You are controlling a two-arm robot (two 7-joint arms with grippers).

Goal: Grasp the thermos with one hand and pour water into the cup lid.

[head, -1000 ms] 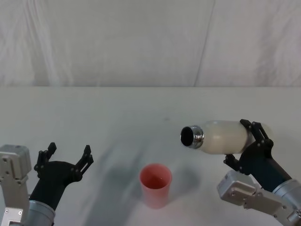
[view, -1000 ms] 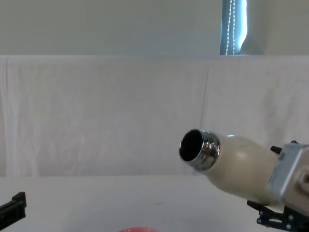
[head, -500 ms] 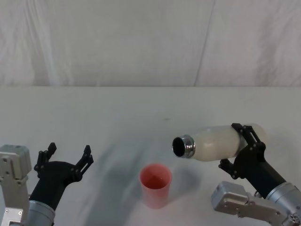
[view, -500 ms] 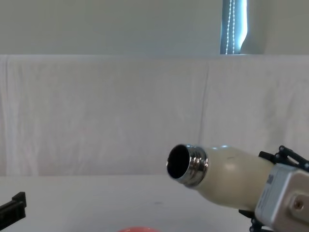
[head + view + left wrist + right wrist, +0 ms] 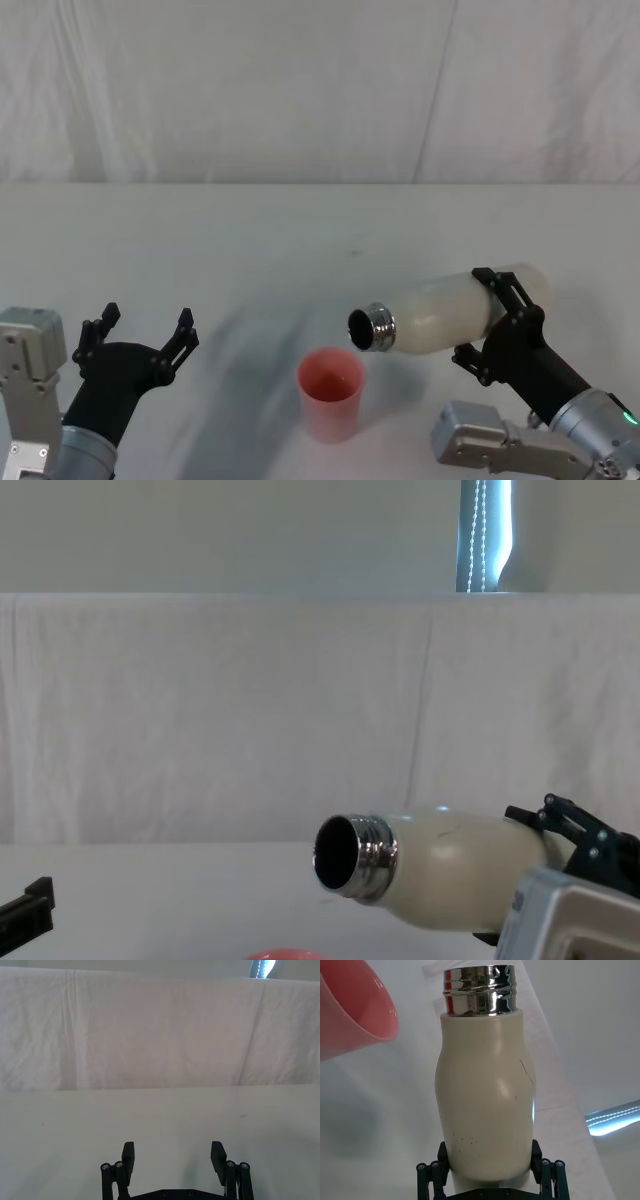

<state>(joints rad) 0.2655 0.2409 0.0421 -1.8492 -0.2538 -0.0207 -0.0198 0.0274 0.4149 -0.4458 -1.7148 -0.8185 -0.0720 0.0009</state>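
Thermos [image 5: 440,312] was off the table, lying nearly horizontal in the air, steel neck tipped slightly down and pointing toward 9 o'clock in my head view. Its open mouth sat just above and to the 2 o'clock side of the cup lid [image 5: 330,393]. I saw no water leaving the mouth.

The right gripper [image 5: 497,318] pinched the thermos around the lower body, one finger over the top, the other beneath, both pressed against the cream wall. From the right wrist view the thermos [image 5: 485,1090] ran straight out from between the fingers [image 5: 547,1177], with the pink rim of the cup lid [image 5: 355,1015] beside the neck. Chest view gave me the dark open mouth of the thermos [image 5: 420,870] facing the camera, and a sliver of cup lid [image 5: 283,954] rim below it.

Cup lid stood upright on the white table [image 5: 250,240], at about 6 o'clock of the tabletop.

The left gripper [image 5: 140,335] hung over the table at 8 o'clock, well apart from the cup lid, fingers spread wide and holding nothing. Left wrist view confirmed the wide gap [image 5: 172,1156].
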